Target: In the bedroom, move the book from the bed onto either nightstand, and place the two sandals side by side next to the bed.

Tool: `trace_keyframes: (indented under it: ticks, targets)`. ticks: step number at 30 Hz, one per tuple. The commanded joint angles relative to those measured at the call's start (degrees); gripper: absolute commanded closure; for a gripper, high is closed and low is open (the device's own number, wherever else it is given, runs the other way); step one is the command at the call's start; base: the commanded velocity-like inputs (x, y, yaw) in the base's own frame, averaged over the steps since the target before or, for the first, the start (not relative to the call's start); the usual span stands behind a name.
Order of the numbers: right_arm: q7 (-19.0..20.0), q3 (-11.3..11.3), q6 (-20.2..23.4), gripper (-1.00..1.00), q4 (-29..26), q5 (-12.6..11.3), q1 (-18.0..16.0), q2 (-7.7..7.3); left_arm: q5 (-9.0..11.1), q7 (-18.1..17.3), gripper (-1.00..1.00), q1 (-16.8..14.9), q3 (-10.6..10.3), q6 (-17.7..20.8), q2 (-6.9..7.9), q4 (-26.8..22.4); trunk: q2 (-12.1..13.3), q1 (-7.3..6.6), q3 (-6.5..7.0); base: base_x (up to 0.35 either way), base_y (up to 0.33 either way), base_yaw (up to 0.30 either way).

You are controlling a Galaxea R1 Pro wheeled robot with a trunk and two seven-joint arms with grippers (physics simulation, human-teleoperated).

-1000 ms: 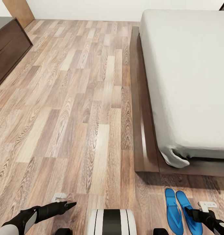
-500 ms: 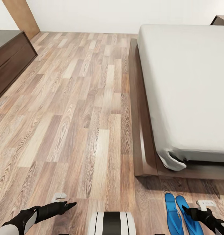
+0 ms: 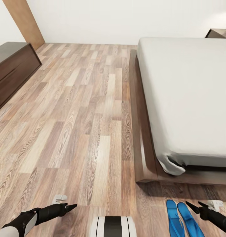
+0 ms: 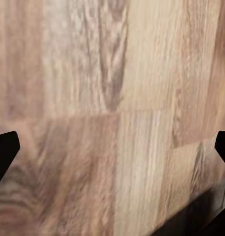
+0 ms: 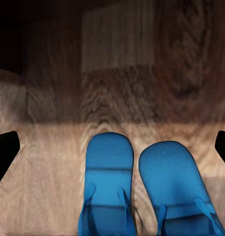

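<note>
Sandals (image 3: 182,221) side by side on floor (image 3: 76,115), near bed (image 3: 188,98) foot

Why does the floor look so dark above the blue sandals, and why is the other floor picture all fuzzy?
Right wrist view: a dark shadow band crosses the floor just past the sandals, which stay bright and fairly sharp. Left wrist view: the wood grain is soft and smeared, with a dark shadow in one corner. Head view: even light, crisp planks, and a shadow along the foot of the bed.

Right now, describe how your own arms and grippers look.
Both arms are black and white. The left gripper tapers into slim, pointed black fingers behind a pale grey wrist band. The right gripper has similar pointed black fingers, with a small white block beside it.
</note>
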Motion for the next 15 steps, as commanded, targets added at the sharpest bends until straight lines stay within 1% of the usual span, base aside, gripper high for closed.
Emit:
trace_keyframes:
  ticks: [1,5,11,15]
  targets:
    - [0.88,0.37,-0.22,-1.0,0.49,-0.64,-0.04,-0.19,-0.24,-0.28,-1.0,-0.01,0.41,0.45,-0.02,-0.02,0.0,-0.03,0.19,0.0,0.0,0.0]
    - [1.86,0.45,-0.19,-1.0,0.99,-0.49,-0.04,-0.35,-0.24,-0.28,-1.0,-0.01,0.43,0.45,-0.02,0.0,0.05,-0.14,1.08,0.0,0.0,0.0]
    - [1.99,0.47,-0.18,-1.0,1.14,-0.44,-0.04,-0.26,-0.24,-0.28,-1.0,-0.01,0.49,0.4,-0.02,0.01,0.14,-0.29,2.41,0.0,0.0,0.0]
    - [1.79,0.47,-0.44,-1.0,1.15,-0.48,-0.04,-0.03,-0.24,-0.28,-1.0,-0.01,0.5,0.37,-0.02,0.01,0.14,-0.29,2.41,0.0,0.0,0.0]
